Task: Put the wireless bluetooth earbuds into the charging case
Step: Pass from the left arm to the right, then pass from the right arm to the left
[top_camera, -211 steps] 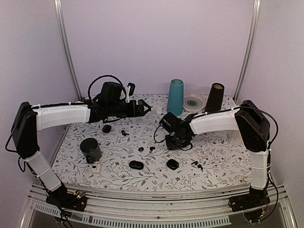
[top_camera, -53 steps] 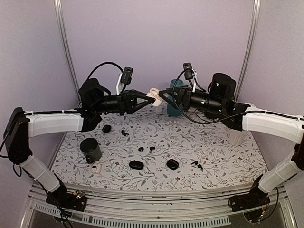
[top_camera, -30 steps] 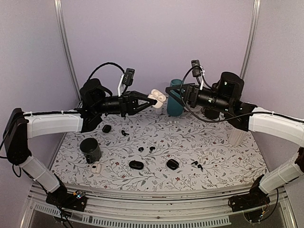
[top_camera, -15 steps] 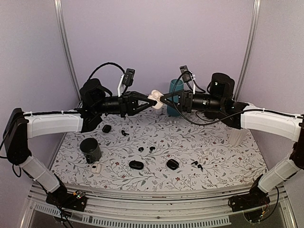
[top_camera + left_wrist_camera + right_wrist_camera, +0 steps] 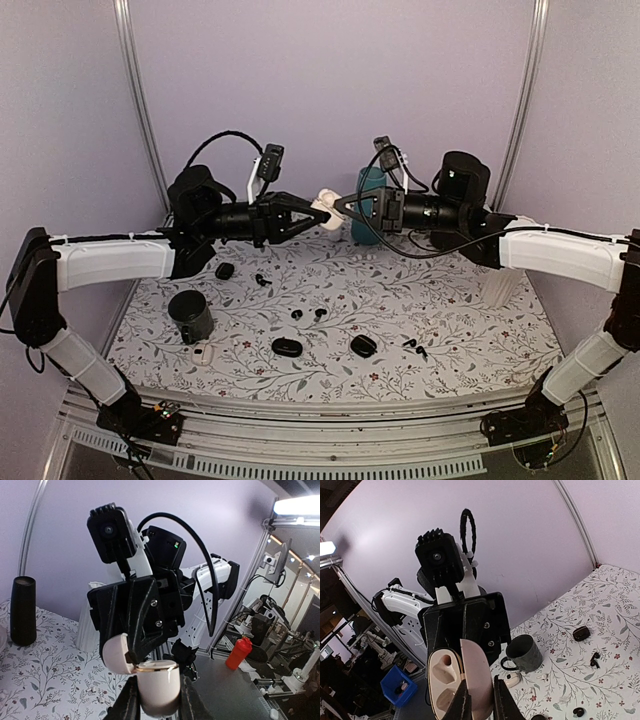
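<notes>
1. Your left gripper is closed down tight on the body of the white charging case. One finger sits on each side, and the case is held up in the air over the far middle of the table.
2. Your right gripper is closed on the edge of the lid. The lid is swung open on its hinge, so the two sets of jaws meet tip to tip with only the case between them.
3. In the right wrist view the case's mouth faces the right gripper. Two moulded sockets are visible and look empty.
4. The earbuds are not at the jaws. A black pair lies on the table well below the case and nearer the arm bases, roughly under the point where the grippers meet.
5. My reading is that the coming move is the left gripper letting go of the raised case. Both grippers are occupied, so one would have to let go. The right holds only the lid, but the left is the likelier one to free.
6. Neither arm is clearly nearer that central pair. Another loose pair lies on the right arm's side, and a third on the left's.
7. The earbuds are too small to tell which way their stems point, or which pair fits this case.
8. Two black cases sit near the central pair and could be mistaken for it. The right arm hides part of the far table.
</notes>
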`<state>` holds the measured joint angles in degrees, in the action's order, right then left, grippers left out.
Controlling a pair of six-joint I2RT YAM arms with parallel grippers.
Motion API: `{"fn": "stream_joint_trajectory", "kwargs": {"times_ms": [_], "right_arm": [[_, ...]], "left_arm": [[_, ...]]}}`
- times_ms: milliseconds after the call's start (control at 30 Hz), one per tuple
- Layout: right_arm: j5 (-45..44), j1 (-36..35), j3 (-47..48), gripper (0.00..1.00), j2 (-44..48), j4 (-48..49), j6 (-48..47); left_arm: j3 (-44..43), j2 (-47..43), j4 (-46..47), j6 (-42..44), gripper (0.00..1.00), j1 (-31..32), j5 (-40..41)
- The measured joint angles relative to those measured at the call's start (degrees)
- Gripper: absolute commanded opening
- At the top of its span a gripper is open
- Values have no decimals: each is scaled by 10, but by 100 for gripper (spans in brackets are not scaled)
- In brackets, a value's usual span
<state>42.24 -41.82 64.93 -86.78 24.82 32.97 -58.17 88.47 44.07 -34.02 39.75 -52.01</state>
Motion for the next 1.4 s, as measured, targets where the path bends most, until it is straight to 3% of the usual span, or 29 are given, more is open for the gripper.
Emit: {"fn": "stream_joint_trajectory", "kwargs": {"times_ms": [133, 300, 667, 967, 1400], "right_arm": [[0, 0, 0, 4, 0, 0, 2], [2, -1, 4, 3, 0, -14, -14], [-11, -1, 80, 3, 5, -172, -165], [-3, -9, 117, 3, 5, -264, -250], [-20, -25, 129, 3, 5, -311, -286]], "left_arm": [[-1, 0, 0, 3, 43, 0, 0], [-1, 0, -20, 17, 54, 0, 3], [-7, -38, -157, 159, 53, 0, 2], [11, -80, -185, 275, 49, 7, 18], [-3, -71, -236, 326, 37, 23, 35]]}}
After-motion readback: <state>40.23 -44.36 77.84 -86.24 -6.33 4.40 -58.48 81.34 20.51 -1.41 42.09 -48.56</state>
